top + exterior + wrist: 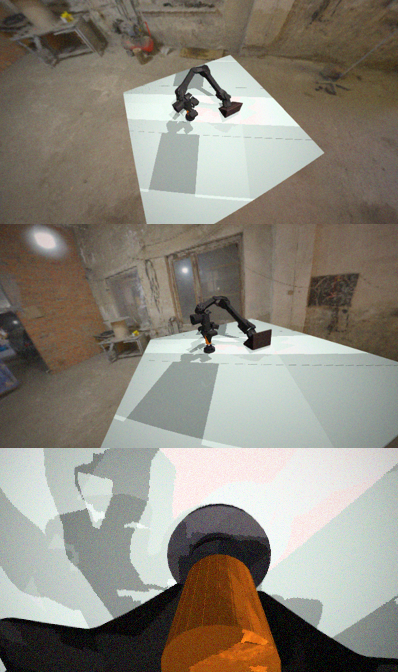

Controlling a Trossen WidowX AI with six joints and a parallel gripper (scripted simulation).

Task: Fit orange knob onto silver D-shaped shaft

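Observation:
The orange knob (pixel 207 341) (pixel 220 608) is tilted between the fingers of my gripper (pixel 207 337) (pixel 219 594), which is shut on it. In the top view only a sliver of the knob (pixel 187 112) shows beside the fingers. The dark round pedestal (pixel 190 117) (pixel 209 349) (pixel 220 520) stands on the table under the knob. In the exterior view no clear gap shows between the knob's lower end and the pedestal. In the wrist view the knob covers the pedestal's near part and the shaft. The knob's hole and both flat sides are hidden.
The arm's dark base block (pixel 231 109) (pixel 261 339) stands on the pale table (pixel 224 161) (pixel 253 402), to the right of the pedestal in the top and exterior views. Shadows and light patches cross the table top. The table's left edge lies left of the pedestal.

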